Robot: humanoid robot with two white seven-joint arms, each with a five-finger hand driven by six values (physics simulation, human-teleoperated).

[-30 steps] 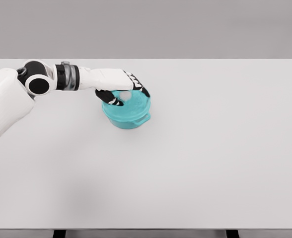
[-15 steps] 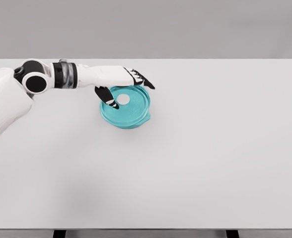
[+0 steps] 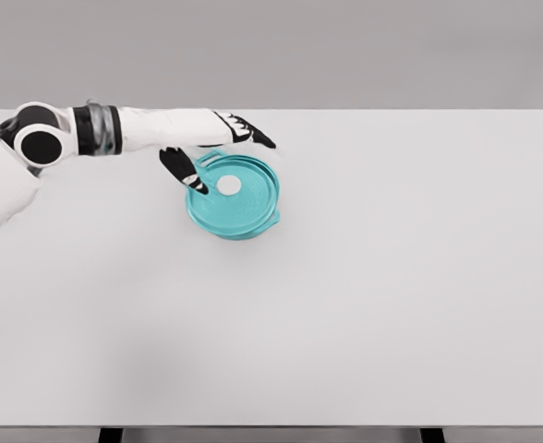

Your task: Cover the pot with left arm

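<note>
A teal pot [image 3: 233,221] is sitting on the white table [image 3: 364,295], left of the middle and toward the far edge, with its matching teal lid [image 3: 239,189] lying flat across its top and a pale round knob [image 3: 229,185] showing at the lid's centre. The left hand [image 3: 207,143] is hovering just over the lid's far-left rim, its dark-tipped fingers [image 3: 253,137] stretching out loosely and its thumb [image 3: 181,171] pointing down toward the lid, gripping nothing. The white left arm [image 3: 59,143] is reaching in from the picture's left edge.
</note>
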